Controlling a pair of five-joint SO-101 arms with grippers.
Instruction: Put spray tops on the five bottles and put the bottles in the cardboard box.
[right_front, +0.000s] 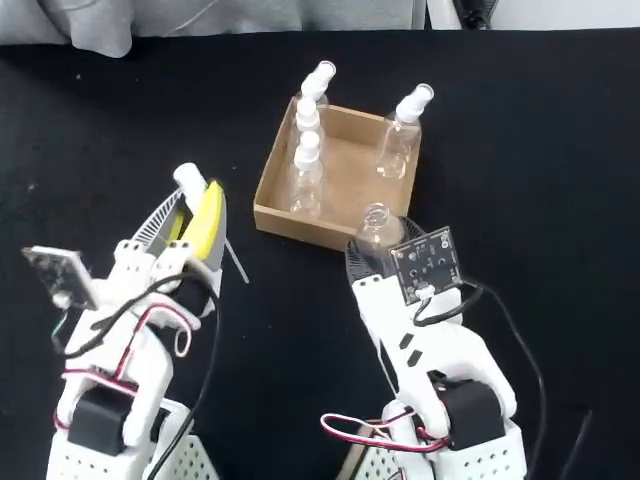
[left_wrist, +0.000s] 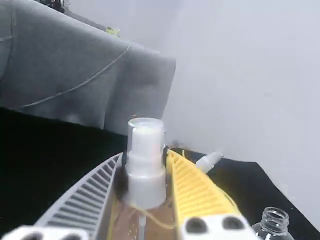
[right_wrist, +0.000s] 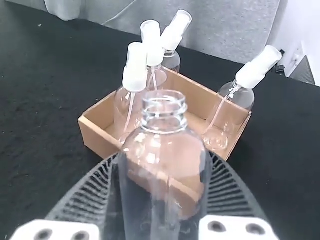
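A spray top (left_wrist: 145, 150) is pinched by the left gripper (left_wrist: 145, 172); an uncapped bottle (right_wrist: 162, 150), base hidden, is clamped by the right gripper (right_wrist: 162, 195) just beside the cardboard box (right_front: 285, 220). Four capped bottles (right_front: 305, 175) are seen inside it

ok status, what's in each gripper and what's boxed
Left gripper shut on spray top. Right gripper shut on uncapped bottle. Four capped bottles in cardboard box.

I read the uncapped bottle (right_wrist: 162, 165) as clear, glossy plastic, and the spray top (left_wrist: 145, 160) as smooth white plastic. The cardboard box (right_front: 295, 226), at eleven o'clock from that bottle, looks like matt brown paperboard. The table (right_front: 520, 150) wears matt black cloth, slightly rough.
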